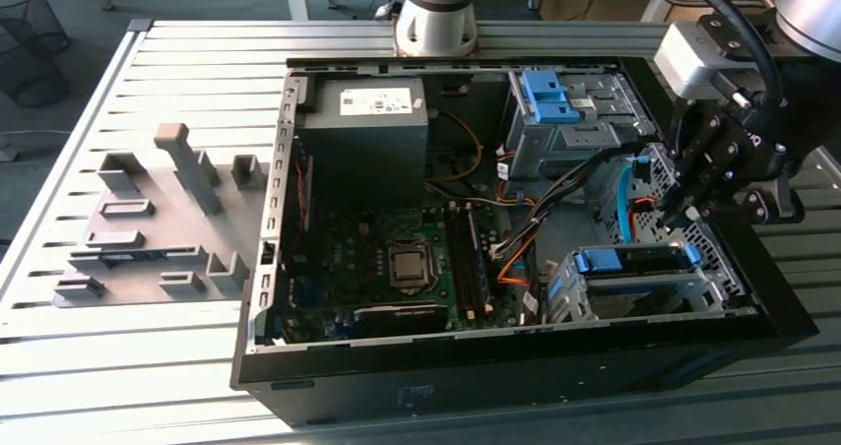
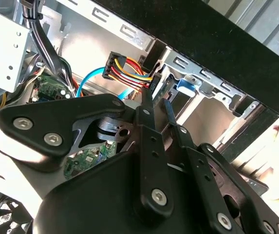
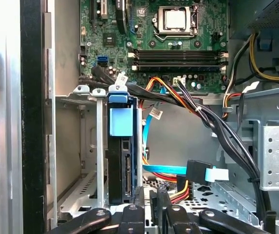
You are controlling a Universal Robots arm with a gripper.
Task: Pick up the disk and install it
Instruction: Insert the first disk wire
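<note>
Disk: the disk (image 3: 120, 161) stands on edge inside the metal drive cage (image 3: 88, 146) at a corner of the open computer case (image 1: 526, 386); its blue bracket faces out of the cage mouth, which looks like the pull tab for sliding it along the cage rails
Disk, seen from outside: in the exterior view the disk (image 1: 636, 260) shows as a blue strip on top of the cage, low on the exterior view's right
Seating: it appears to sit well down in the cage; whether it has latched fully I cannot tell
Claw: the claw (image 3: 149, 214) is drawn narrow, its fingers close together on the black connector of the coloured power lead, and it hangs near the disk's end without touching it
Claw, seen from outside: the claw (image 1: 677, 209) points down into the case just above the cage
Cables: a blue data cable (image 3: 163, 169) lies loose beside the cage and a coloured power lead (image 2: 124, 73) is held in the claw, within reach of the disk's connector edge
Surroundings: the motherboard (image 3: 178, 44) lies past the cage, the power supply (image 1: 368, 120) at the far corner
Counter: the case rests flat on the slotted counter (image 1: 132, 366), open side up so the arm can reach in
</note>
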